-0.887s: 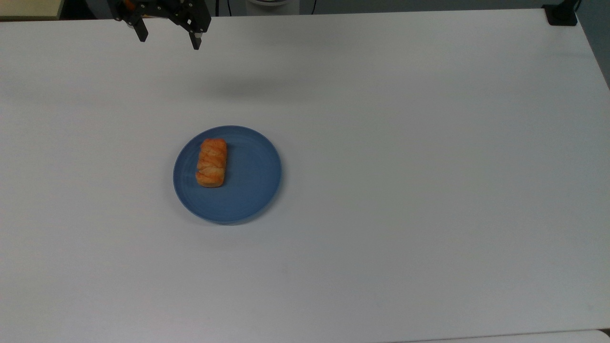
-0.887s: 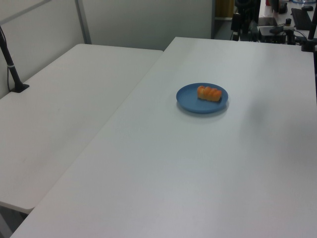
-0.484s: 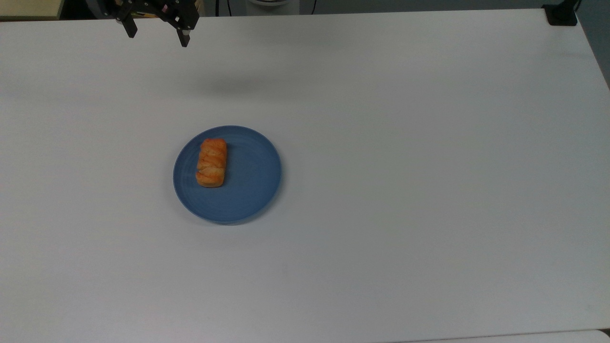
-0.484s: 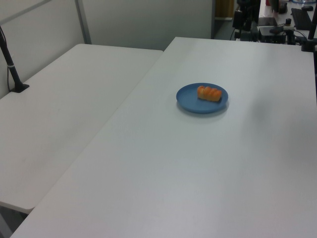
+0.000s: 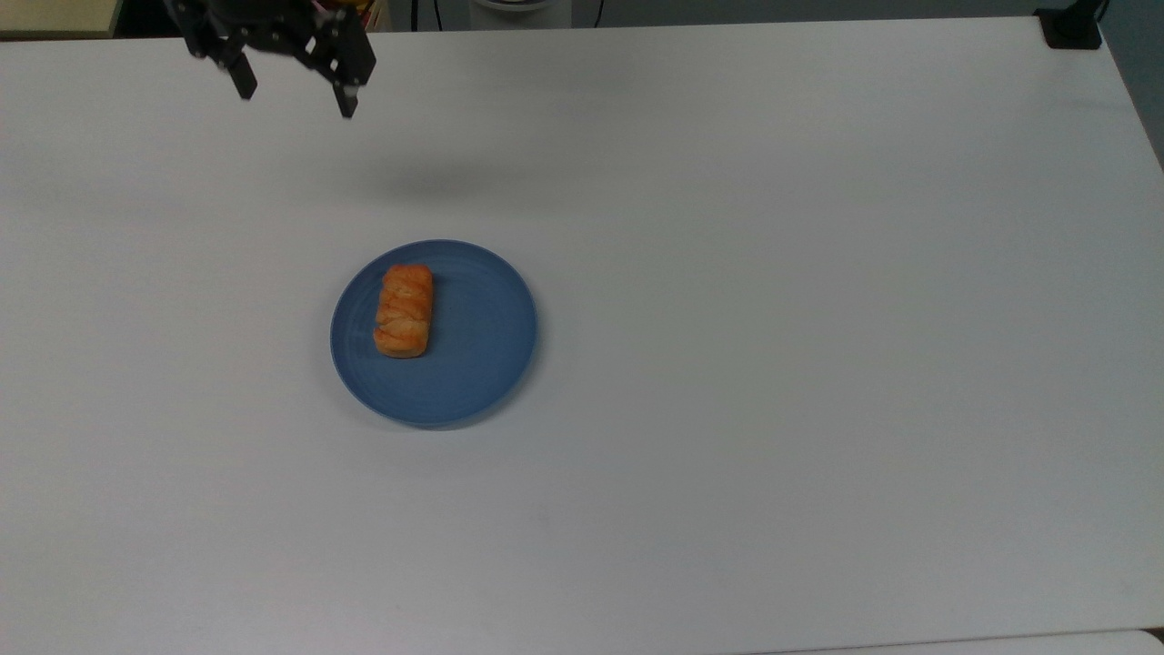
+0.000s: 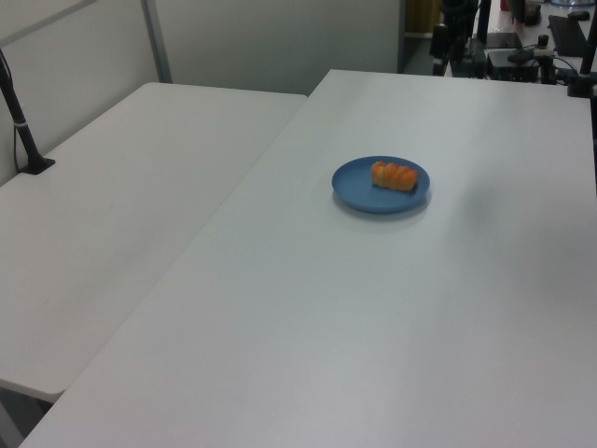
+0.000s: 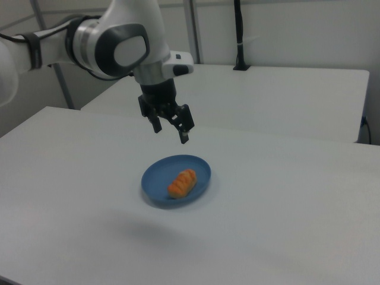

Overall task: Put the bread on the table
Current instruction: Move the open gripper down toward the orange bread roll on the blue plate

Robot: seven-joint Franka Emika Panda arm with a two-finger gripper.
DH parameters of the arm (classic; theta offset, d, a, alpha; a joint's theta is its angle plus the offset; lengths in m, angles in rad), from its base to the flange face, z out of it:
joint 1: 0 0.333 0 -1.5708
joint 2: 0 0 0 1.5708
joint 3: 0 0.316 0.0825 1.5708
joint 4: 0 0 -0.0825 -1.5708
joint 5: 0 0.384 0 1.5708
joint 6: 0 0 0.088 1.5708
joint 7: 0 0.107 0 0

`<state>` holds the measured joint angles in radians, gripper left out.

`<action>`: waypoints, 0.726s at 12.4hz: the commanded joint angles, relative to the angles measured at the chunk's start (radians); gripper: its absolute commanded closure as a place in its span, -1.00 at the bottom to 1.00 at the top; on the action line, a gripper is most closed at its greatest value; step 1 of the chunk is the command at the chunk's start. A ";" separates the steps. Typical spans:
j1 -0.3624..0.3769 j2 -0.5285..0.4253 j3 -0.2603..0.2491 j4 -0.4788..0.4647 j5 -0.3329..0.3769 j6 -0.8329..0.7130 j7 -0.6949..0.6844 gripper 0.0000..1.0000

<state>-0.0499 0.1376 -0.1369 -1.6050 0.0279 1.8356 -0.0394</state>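
The bread (image 5: 404, 311) (image 6: 395, 175) (image 7: 181, 182) is a small golden-orange ridged loaf lying on the left part of a round blue plate (image 5: 473, 364) (image 6: 359, 191) (image 7: 155, 184), which rests on the white table (image 5: 773, 318) (image 6: 308, 317) (image 7: 285, 219). My gripper (image 5: 296, 98) (image 7: 171, 133) hangs open and empty high above the table, near the far edge at the top view's upper left, well apart from the plate. In the right view it hovers above and behind the plate.
A second white table (image 6: 112, 205) (image 7: 285, 95) adjoins this one. A black post base (image 5: 1071, 27) sits at the top view's upper right corner. Wide bare tabletop surrounds the plate on all sides.
The gripper shifted left along the far edge in the top view, then came slightly toward the plate. It stayed open. Bread and plate have not moved.
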 commanded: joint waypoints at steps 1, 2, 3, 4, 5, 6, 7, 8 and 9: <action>0.007 0.101 -0.007 0.020 0.017 0.068 -0.030 -1.00; 0.007 0.120 -0.007 0.020 0.020 0.076 -0.028 -1.00; 0.010 0.141 -0.006 0.017 0.020 0.091 -0.028 -1.00; 0.013 0.164 -0.006 0.017 0.020 0.103 -0.022 -1.00; 0.015 0.184 -0.003 0.017 0.021 0.126 -0.014 -1.00; 0.019 0.195 0.000 0.014 0.021 0.149 -0.011 -1.00; 0.024 0.217 0.000 0.010 0.021 0.155 -0.010 -1.00; 0.030 0.233 0.003 0.007 0.021 0.175 -0.010 -1.00; 0.047 0.252 0.003 0.005 0.021 0.195 -0.008 -1.00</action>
<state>-0.0342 0.3524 -0.1290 -1.6011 0.0283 1.9832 -0.0421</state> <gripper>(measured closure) 0.000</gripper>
